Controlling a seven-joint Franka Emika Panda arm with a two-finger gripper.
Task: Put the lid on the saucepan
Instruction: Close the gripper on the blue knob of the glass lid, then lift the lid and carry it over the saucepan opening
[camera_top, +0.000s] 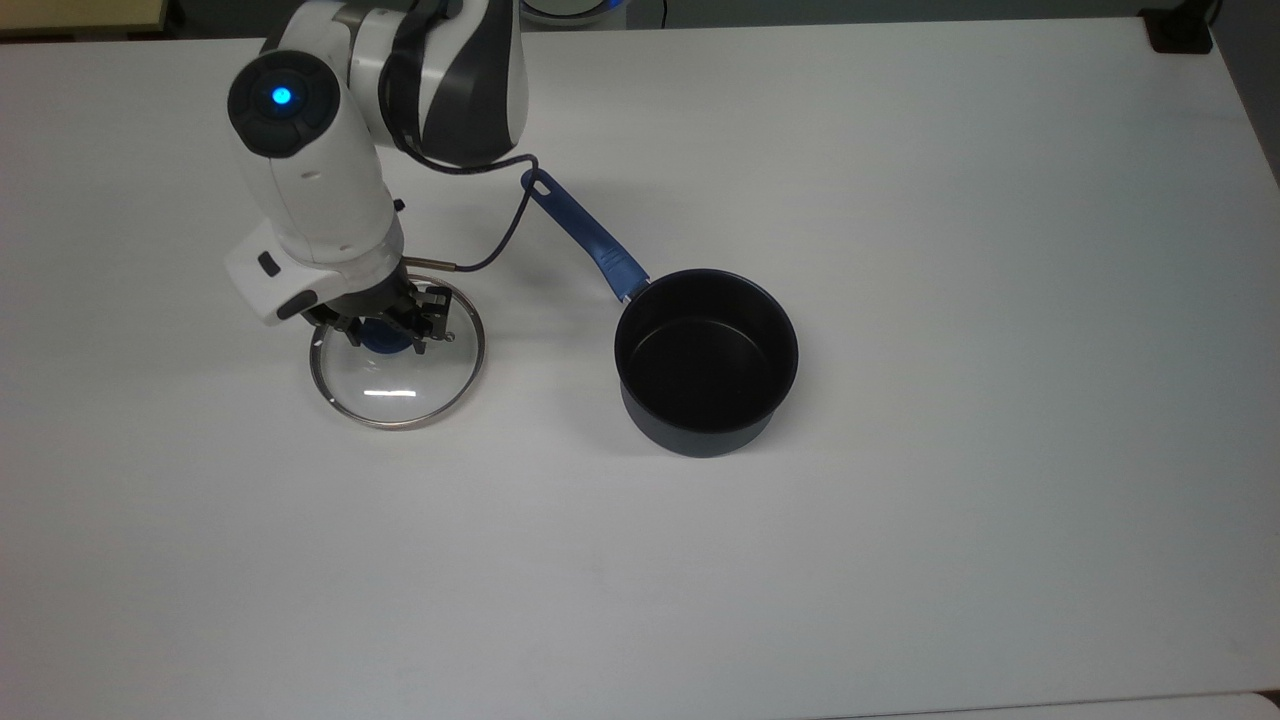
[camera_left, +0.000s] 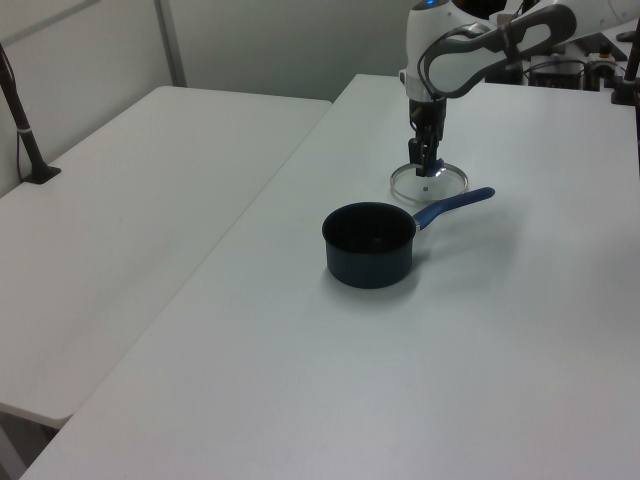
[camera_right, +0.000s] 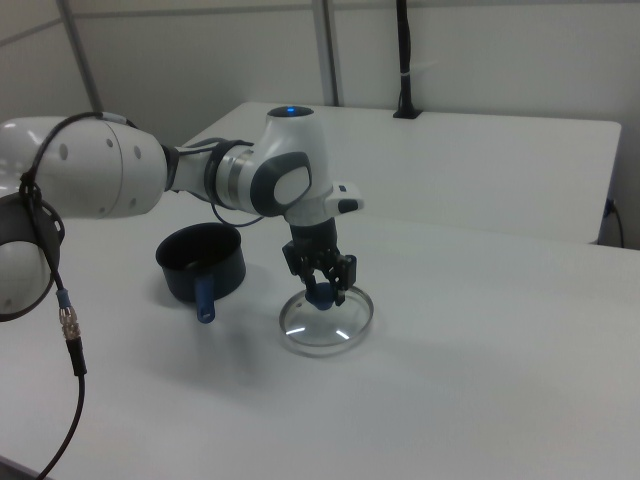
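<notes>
The lid (camera_top: 400, 385), clear glass with a metal rim and a blue knob (camera_top: 383, 341), is at the top view's left; it also shows in the left view (camera_left: 446, 180) and the right view (camera_right: 338, 328). My gripper (camera_top: 385, 333) (camera_left: 428, 167) (camera_right: 320, 289) points down over its centre, shut on the knob, and the lid seems just off the table. The dark saucepan (camera_top: 706, 360) (camera_left: 369, 243) (camera_right: 202, 262) stands open and empty to the top view's right of the lid. Its blue handle (camera_top: 585, 235) points toward the arm.
A dark cable (camera_top: 505, 225) loops from the wrist close to the handle's end. A black clamp (camera_top: 1180, 30) sits at the table's far corner. A second white table (camera_left: 130, 190) with a black post (camera_left: 22, 115) adjoins this one.
</notes>
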